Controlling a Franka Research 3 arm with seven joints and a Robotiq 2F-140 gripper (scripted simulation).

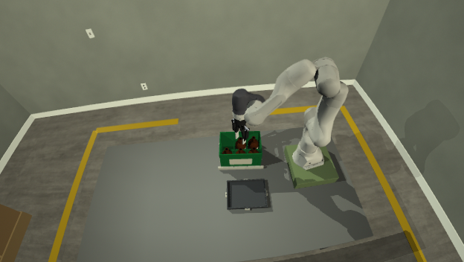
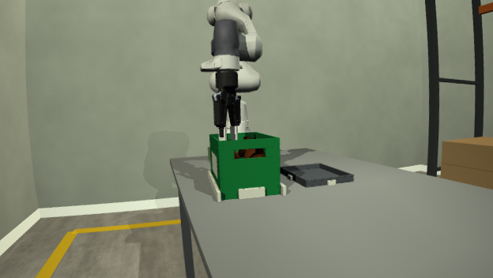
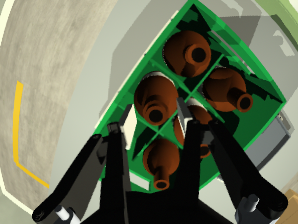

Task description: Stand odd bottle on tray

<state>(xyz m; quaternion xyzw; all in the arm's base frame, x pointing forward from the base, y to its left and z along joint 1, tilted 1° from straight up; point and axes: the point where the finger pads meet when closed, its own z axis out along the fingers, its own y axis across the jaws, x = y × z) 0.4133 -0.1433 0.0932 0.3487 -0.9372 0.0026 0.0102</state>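
1. A grey table point(image 2: 355, 237) carries everything; the white arm point(image 1: 320, 123) stands on a green base plate point(image 1: 331, 179).
2. The green crate point(image 2: 249, 174) sits upright near the table's far edge, the dark tray point(image 1: 248, 193) flat just beside it.
3. The gripper point(image 3: 153, 137) hangs over the crate's back row, fingers partly spread and clasping nothing, tips about at rim height.
4. Brown bottles point(image 3: 193, 52) stand in the crate's cells; one neck seems to lie between the fingers, though the wrist view is cramped.
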